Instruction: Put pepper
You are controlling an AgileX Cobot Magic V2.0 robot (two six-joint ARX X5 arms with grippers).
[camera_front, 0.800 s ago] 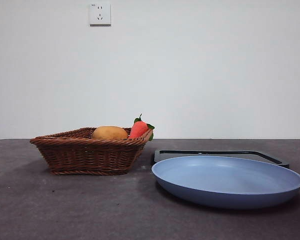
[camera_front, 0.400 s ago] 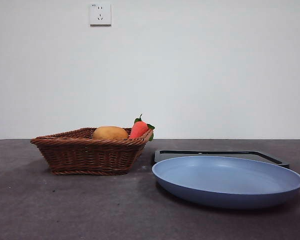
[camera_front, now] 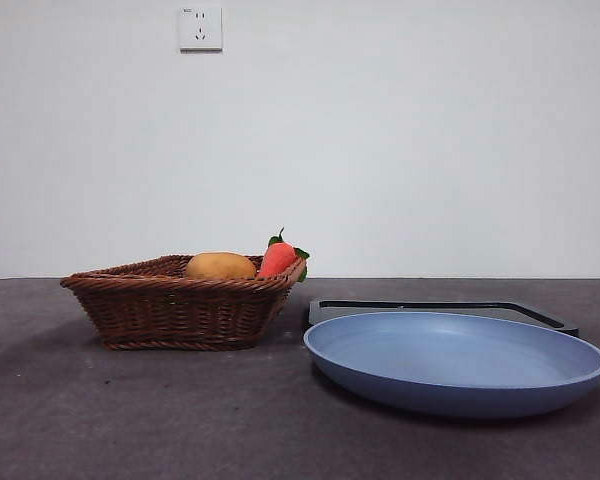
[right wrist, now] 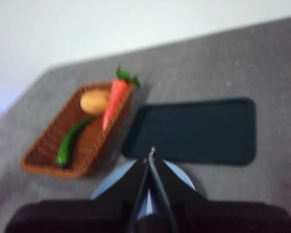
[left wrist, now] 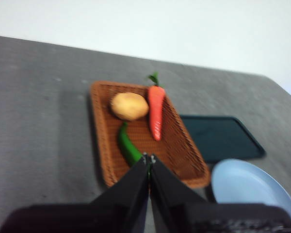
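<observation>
The dark-green pepper (left wrist: 128, 145) lies in the brown wicker basket (left wrist: 103, 141), beside a tan potato (left wrist: 129, 106) and an orange carrot (left wrist: 155, 111). It also shows in the right wrist view (right wrist: 72, 140). In the front view the basket (camera_front: 170, 312) hides the pepper; only the potato (camera_front: 220, 266) and carrot (camera_front: 277, 258) rise above the rim. My left gripper (left wrist: 149, 158) is shut and empty, high above the basket's near end. My right gripper (right wrist: 152, 153) is shut and empty, high above the blue plate (right wrist: 106, 189). Neither arm shows in the front view.
The blue plate (camera_front: 455, 362) sits at the front right of the dark table, right of the basket. A flat black tray (camera_front: 440, 309) lies just behind it, and also shows in the left wrist view (left wrist: 218, 138) and the right wrist view (right wrist: 194, 131).
</observation>
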